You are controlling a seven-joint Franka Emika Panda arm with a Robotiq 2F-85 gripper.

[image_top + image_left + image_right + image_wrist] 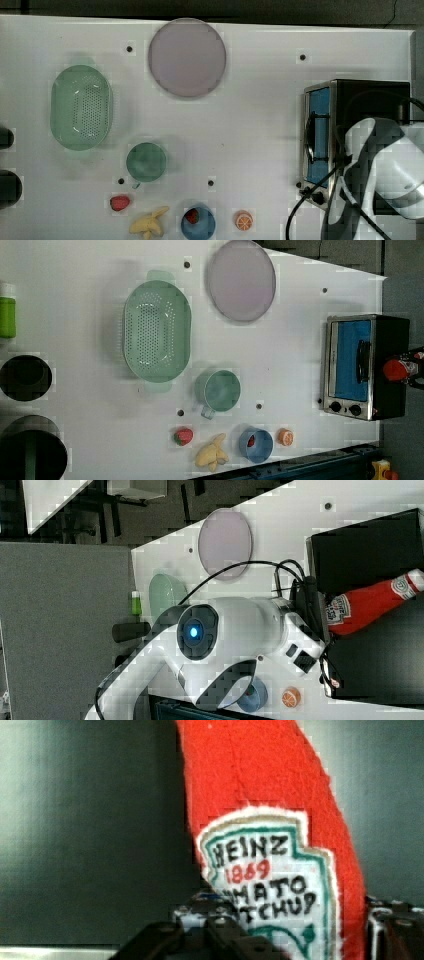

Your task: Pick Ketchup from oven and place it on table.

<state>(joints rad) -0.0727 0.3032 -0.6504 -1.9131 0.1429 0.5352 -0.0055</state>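
Note:
The ketchup [370, 605], a slim red bottle with a white label, lies on the black top of the oven [365, 545], its cap toward the right view's right. In the wrist view the ketchup [270, 795] stands close up, and my gripper [285, 930] straddles its labelled lower body. My gripper [325, 615] sits at the bottle's base end. In the left view the ketchup's round red base [396, 370] shows over the oven's black top. My arm [385, 165] covers part of the oven [370, 95] on the white table [250, 125].
On the table lie a pale-purple plate [186, 57], a green colander [81, 107], a green cup [146, 161], a strawberry [120, 202], a banana [149, 223], a blue bowl [199, 222] and an orange half [244, 220]. Dark containers [7, 187] stand at the top view's left edge.

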